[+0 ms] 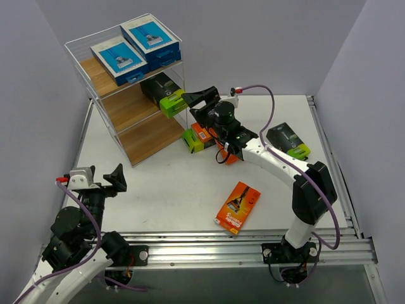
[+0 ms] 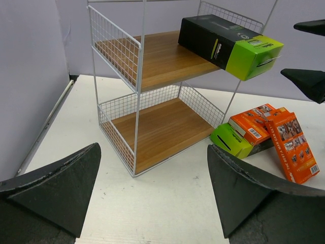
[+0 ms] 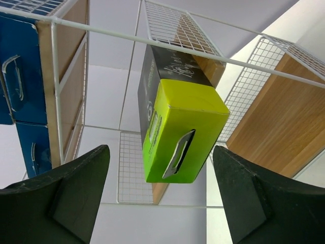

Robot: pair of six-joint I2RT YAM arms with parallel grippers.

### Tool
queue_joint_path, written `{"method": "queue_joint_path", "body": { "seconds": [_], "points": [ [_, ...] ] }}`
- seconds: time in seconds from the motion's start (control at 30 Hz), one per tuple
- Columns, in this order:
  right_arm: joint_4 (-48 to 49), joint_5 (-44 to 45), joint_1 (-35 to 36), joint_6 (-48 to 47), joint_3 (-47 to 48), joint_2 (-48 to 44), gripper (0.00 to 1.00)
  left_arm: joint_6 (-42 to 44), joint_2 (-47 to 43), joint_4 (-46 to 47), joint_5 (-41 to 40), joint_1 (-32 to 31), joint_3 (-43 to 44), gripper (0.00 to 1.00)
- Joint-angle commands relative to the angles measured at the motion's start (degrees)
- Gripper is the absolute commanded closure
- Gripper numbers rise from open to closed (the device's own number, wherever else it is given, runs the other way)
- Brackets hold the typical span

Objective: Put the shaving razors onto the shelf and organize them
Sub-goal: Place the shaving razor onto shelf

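The shelf (image 1: 130,107) stands at the back left. Three blue-and-white razor packs (image 1: 136,47) lie on its top board. A black pack with a lime-green end (image 1: 166,95) rests on the middle board (image 2: 162,61) and juts out over the edge. My right gripper (image 1: 201,98) is open just off that lime end (image 3: 183,132), one finger on each side, not touching it. More packs lie on the table: a lime-ended one with orange ones (image 2: 264,132), a black-and-lime one (image 1: 288,140) and an orange one (image 1: 238,207). My left gripper (image 1: 111,179) is open and holds nothing.
The shelf's bottom board (image 2: 157,129) is bare. The thin wire frame (image 3: 152,38) runs close around the right gripper. Walls enclose the table on three sides, and a metal rail (image 1: 253,244) runs along the near edge.
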Motion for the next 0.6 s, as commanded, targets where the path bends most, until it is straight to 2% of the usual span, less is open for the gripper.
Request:
{"method": "queue_joint_path", "body": {
  "seconds": [0.0,0.2,0.57],
  "points": [
    [3.66,-1.32,-0.31,-0.55,-1.29,-2.59,0.25,0.0,0.63,0.45,0.05,-0.17,1.94,0.05],
    [5.42,-3.52,1.18,-1.25,-1.38,-1.8,0.45,0.26,0.46,0.88,0.14,-0.26,1.68,0.05],
    [5.95,-4.39,3.47,-2.57,2.39,1.89,0.6,0.26,0.46,1.06,0.57,-0.17,1.5,0.06]
  ]
}}
